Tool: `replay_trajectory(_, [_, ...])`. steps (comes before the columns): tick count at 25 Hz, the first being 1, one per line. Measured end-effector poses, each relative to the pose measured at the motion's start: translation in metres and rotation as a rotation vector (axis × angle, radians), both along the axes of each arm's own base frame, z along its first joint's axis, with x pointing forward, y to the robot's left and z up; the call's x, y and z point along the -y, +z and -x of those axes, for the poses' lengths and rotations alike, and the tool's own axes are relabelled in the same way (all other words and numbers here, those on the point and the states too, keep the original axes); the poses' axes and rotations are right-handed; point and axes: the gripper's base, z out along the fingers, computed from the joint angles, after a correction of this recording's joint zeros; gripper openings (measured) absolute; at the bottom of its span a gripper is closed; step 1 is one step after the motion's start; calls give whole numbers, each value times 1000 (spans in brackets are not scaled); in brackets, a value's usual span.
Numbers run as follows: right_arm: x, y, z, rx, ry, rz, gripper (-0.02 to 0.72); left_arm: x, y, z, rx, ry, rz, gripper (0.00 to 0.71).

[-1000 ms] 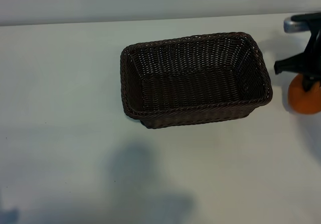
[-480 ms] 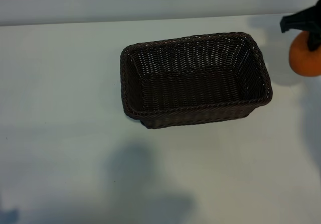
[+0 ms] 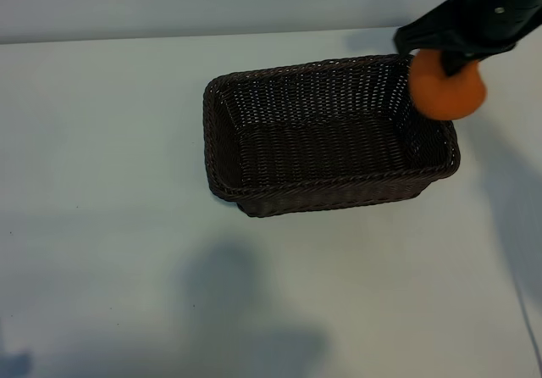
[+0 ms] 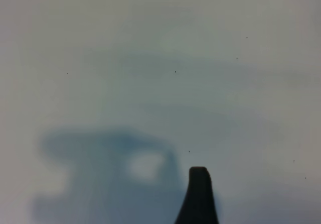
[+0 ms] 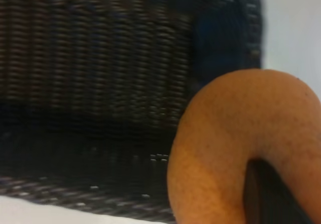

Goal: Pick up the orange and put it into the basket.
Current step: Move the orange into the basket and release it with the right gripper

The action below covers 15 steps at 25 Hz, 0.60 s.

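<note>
Exterior view, change: a second ago the orange [image 3: 447,90] is low at the right edge of the picture, beside the basket's right end; now it is higher in the picture and further left, in front of the basket's far right corner. The basket [image 3: 254,187] is in the same place as before.
Right gripper: the right gripper [image 3: 449,56] comes in from the upper right corner and is closed on the orange, its dark fingers on the upper part of the fruit.
Orange and gripper: the orange hangs just under the black gripper body. In the right wrist view the orange [image 5: 235,133] fills the near corner, with one dark finger [image 5: 266,194] pressed into its skin, and the woven wall of the basket [image 5: 100,58] is behind it.
Left gripper: in the left wrist view only one dark fingertip [image 4: 198,196] shows, above the bare table; the left gripper is open, holds nothing and is apart from the basket.
Surface: the table [image 3: 102,225] is plain white and matte, with soft grey shadows in its near part.
Room: a pale wall [image 3: 212,1] runs behind the table's far edge.
</note>
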Motion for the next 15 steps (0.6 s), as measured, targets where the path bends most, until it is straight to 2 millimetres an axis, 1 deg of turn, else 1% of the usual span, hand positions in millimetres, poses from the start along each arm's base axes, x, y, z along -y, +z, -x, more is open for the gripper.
replay_trajectory(5, [-18,-1,-7,24,29,-11,84,0,0,0,0,2,2,592])
replay_trajectory(8, [-29,-9,-17,18,49,-11,84,0,0,0,0,2,2,592])
replay_trajectory(12, [-40,-34,-30,-21,57,-22,84,0,0,0,0,2,2,592])
replay_trajectory(15, [-44,-59,-40,-63,55,-20,84,0,0,0,0,2,2,592])
